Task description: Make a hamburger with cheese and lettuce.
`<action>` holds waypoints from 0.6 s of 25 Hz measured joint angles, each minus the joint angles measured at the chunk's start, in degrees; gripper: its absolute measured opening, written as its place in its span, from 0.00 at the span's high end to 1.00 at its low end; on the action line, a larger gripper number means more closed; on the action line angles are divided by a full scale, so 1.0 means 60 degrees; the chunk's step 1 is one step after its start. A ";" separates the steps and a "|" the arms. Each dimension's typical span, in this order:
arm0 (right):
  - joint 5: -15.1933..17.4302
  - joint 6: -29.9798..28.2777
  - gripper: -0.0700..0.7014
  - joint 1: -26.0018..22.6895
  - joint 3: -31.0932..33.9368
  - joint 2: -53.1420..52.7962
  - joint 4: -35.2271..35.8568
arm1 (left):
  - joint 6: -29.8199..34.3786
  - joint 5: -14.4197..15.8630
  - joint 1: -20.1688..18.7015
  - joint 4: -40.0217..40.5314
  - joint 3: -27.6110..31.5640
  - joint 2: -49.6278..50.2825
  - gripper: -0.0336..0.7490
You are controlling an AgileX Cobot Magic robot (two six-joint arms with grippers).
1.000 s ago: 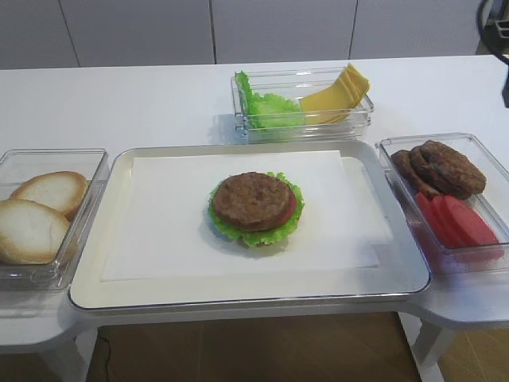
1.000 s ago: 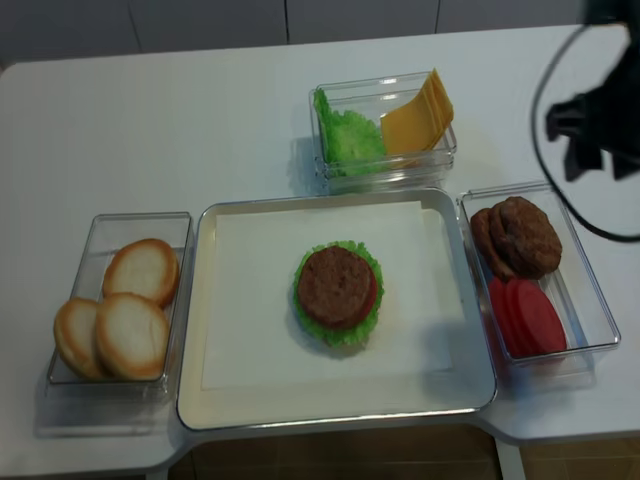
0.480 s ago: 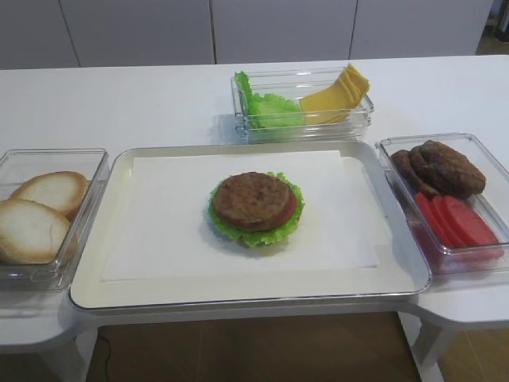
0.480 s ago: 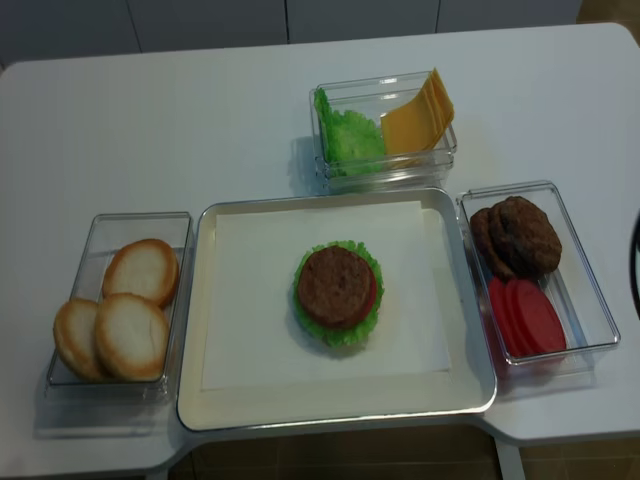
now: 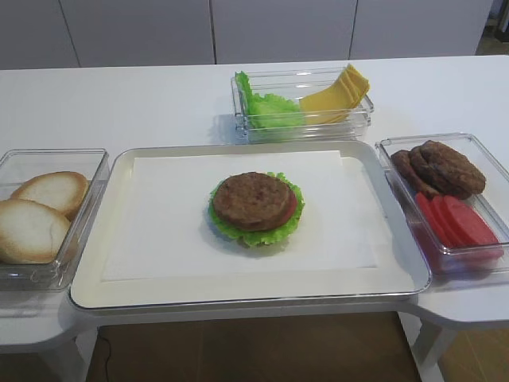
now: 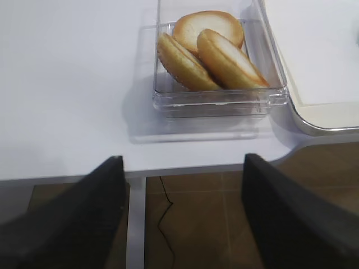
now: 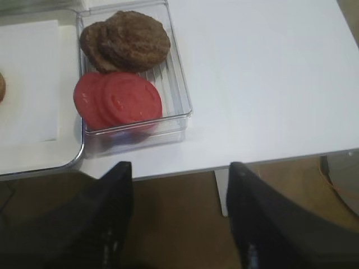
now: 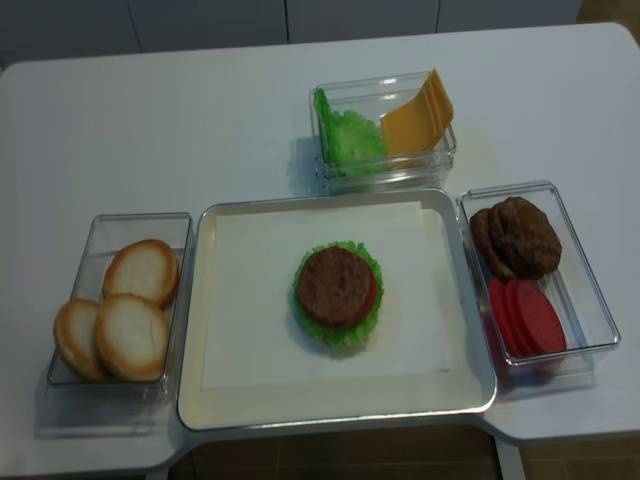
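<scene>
The hamburger (image 5: 254, 206) sits in the middle of the metal tray (image 5: 119, 263) on white paper: a frilly lettuce rim, a tomato disc and a brown patty on top; it also shows in the realsense view (image 8: 337, 293). The cheese (image 5: 336, 94) and the lettuce (image 5: 266, 107) lie in a clear box behind the tray. My right gripper (image 7: 176, 218) is open and empty, off the table's front right edge. My left gripper (image 6: 182, 216) is open and empty, off the table's front left edge. Neither gripper shows in the exterior views.
A clear box (image 5: 16, 163) on the left holds pale bun halves (image 6: 207, 50). A clear box (image 5: 469, 143) on the right holds loose brown patties (image 7: 126, 39) and red tomato slices (image 7: 118, 100). The white table ends just in front of the tray.
The right arm, seen at the far right of the exterior views a second ago, has left those views. The food has not moved.
</scene>
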 joint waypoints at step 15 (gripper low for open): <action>0.0113 -0.0911 0.38 0.0000 0.0474 -0.3310 0.0557 | 0.0000 0.0000 0.0000 0.0000 0.0000 0.0000 0.35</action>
